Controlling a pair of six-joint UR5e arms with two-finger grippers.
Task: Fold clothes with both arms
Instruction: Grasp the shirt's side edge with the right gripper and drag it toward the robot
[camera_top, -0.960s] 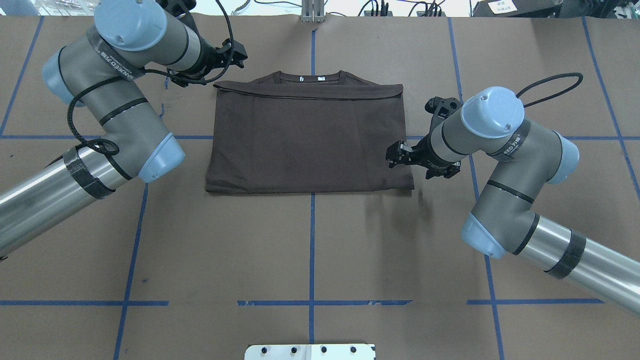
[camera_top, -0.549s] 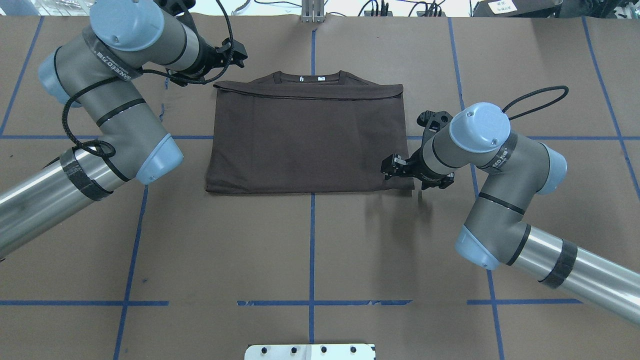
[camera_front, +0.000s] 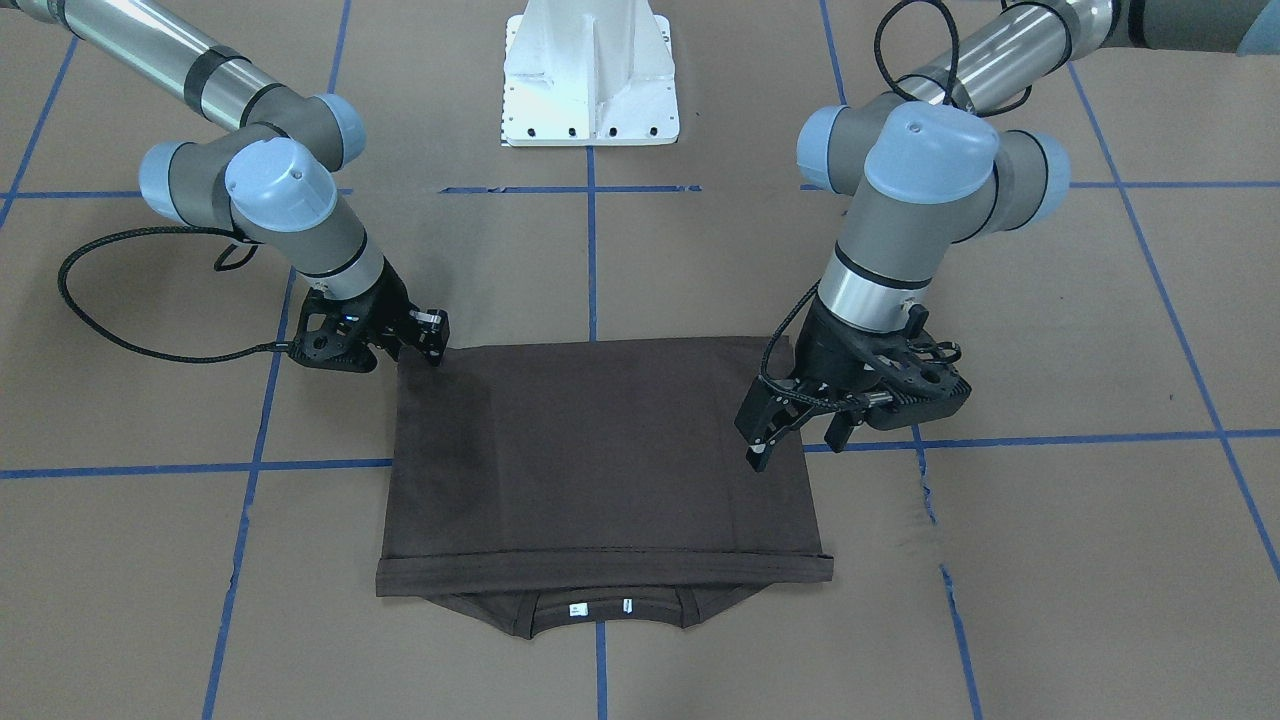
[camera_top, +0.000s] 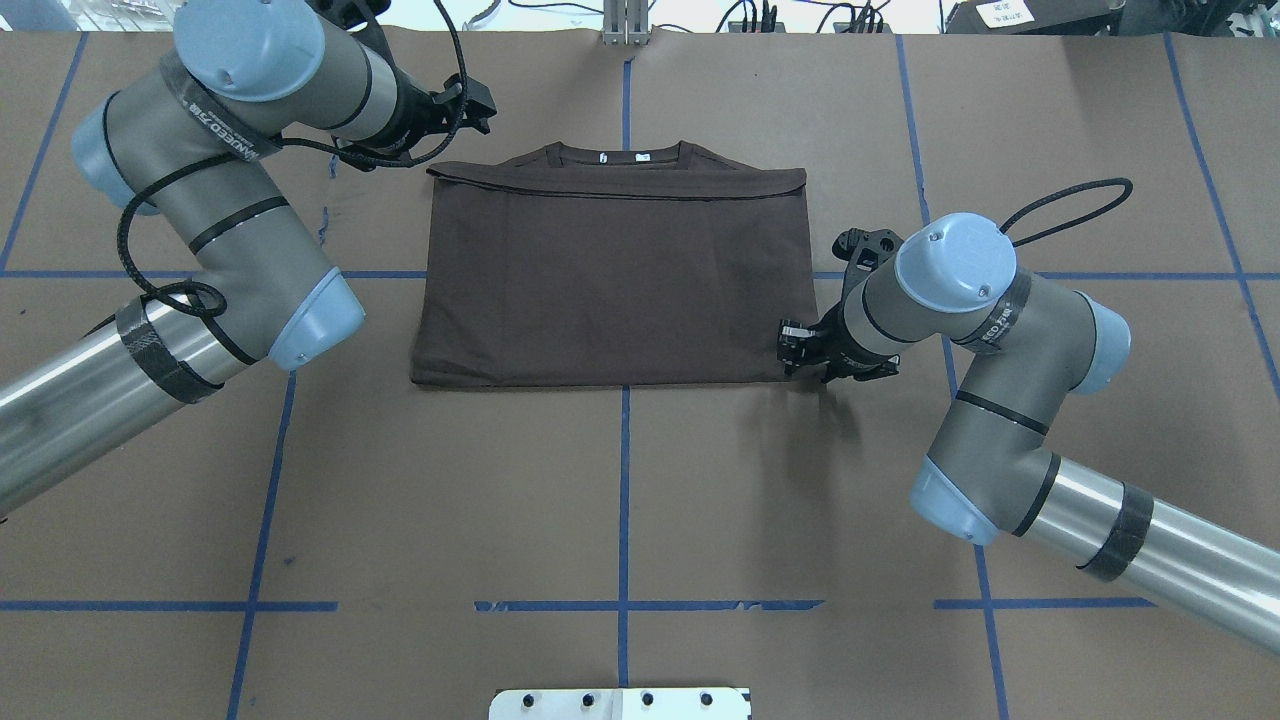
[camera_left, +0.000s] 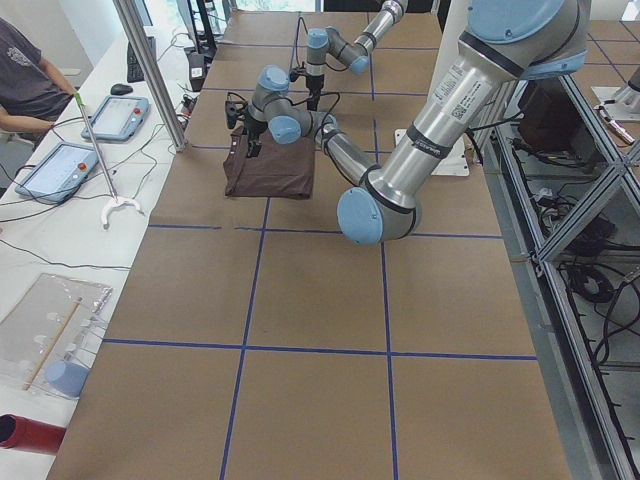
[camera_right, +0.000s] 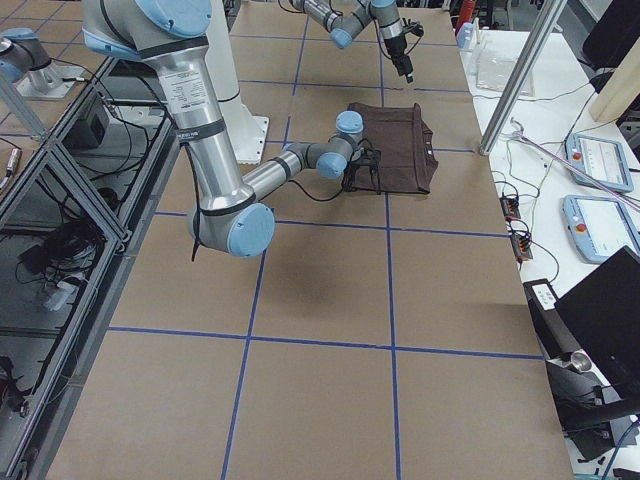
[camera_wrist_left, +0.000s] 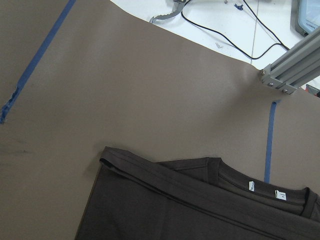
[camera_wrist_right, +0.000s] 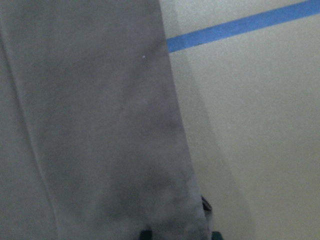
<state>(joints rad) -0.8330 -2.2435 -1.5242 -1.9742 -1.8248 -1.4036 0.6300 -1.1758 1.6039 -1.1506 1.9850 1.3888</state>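
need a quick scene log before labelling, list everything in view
T-shirt: 1, dark brown, folded flat mid-table, collar and white tags on the side away from the robot
table cover: 1, brown, under everything
tape lines: several, blue, a grid on the cover
pedestal base: 1, white, robot's edge of the table
tablets: 2, pale blue, on the white side bench
person: 1, dark top, at that bench
left arm: 1, grey-silver, blue caps
right arm: 1, same colours
left gripper: 1, black, open, by the shirt's left edge
right gripper: 1, black, at the shirt's near right corner, grip unclear
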